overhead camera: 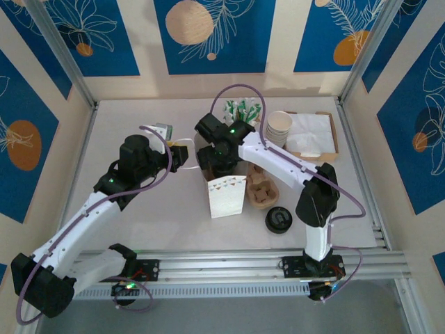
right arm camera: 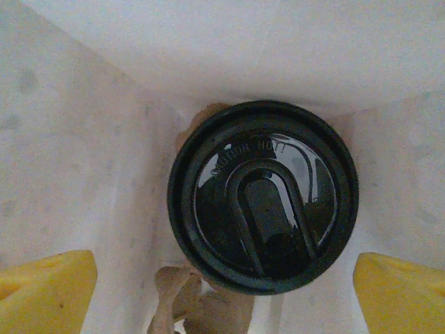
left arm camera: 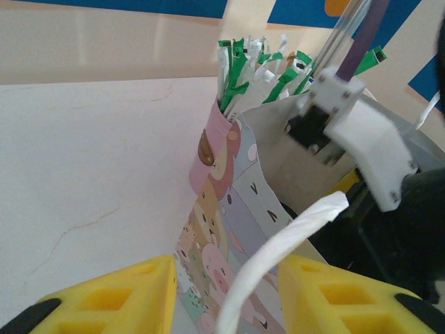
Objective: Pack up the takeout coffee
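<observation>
A white counter (overhead camera: 174,223) fills the floor of a booth; its walls (overhead camera: 208,28) are beige with blue panels bearing orange discs and pale leaf sprays; grey metal posts (overhead camera: 62,56) stand at the back corners and a metal rail runs along the near edge, where the two arms are bolted

Near the middle stands a printed bag (left arm camera: 215,209) with cartoon animals on its side; the right arm's wrist hangs over its mouth and hides the inside from the top view; the takeout coffee (right arm camera: 263,197) sits upright at the bottom of the bag, its round black lid facing up and pale paper walls close round it; the right claw (right arm camera: 222,264) is above it, released, its yellow fingers (right arm camera: 49,292) wide apart and clear of the lid; the left claw (left arm camera: 226,268) is at the bag's left side with the white handle (left arm camera: 278,257) running between its fingers; whether it pinches the handle I cannot tell

The bag has a white front with a row of triangles; beside it to the right lies one brown cup carrier (overhead camera: 263,191), and nearer, one low black lid stack (overhead camera: 279,220); behind the bag stands a bunch of green and white sticks (overhead camera: 243,110), then one stack of pale cups (overhead camera: 279,127), then one tray (overhead camera: 335,136) of white napkins; one bag, two arms, one lidded cup
</observation>
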### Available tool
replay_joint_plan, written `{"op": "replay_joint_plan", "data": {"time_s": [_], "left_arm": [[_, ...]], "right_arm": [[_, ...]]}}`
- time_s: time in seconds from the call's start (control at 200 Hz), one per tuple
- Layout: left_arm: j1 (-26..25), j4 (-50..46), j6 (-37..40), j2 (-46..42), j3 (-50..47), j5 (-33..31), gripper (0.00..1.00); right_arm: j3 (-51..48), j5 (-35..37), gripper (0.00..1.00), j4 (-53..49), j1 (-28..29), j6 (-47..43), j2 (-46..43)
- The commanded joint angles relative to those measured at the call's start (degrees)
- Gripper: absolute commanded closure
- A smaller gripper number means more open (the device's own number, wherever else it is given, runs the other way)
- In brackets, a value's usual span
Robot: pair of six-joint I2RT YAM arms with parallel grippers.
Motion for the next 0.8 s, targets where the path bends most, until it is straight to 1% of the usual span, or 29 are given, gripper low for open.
{"op": "replay_joint_plan", "data": {"time_s": [0.0,0.195,0.435,0.795], "left_arm": [[-0.9,-0.7,0.9,-0.2,0.4,-0.7,0.57],[-1.0,-0.6,0.9,-0.3,0.4,-0.8,0.57],[-1.0,-0.8,1.0,-0.3,0.5,-0.9,0.58],[-1.1,-0.8,1.1,-0.2,0.4,-1.1,0.57]], "right_arm": [[2.9,0.0,0.05,-1.9,0.3,1.0,-2.8],[4.1,0.3,0.05,-2.1,0.3,1.1,-4.5],[5.6,0.2,0.09,-2.7,0.3,1.1,-7.0],[5.9,0.8,0.10,-2.8,0.5,0.9,-9.1]]}}
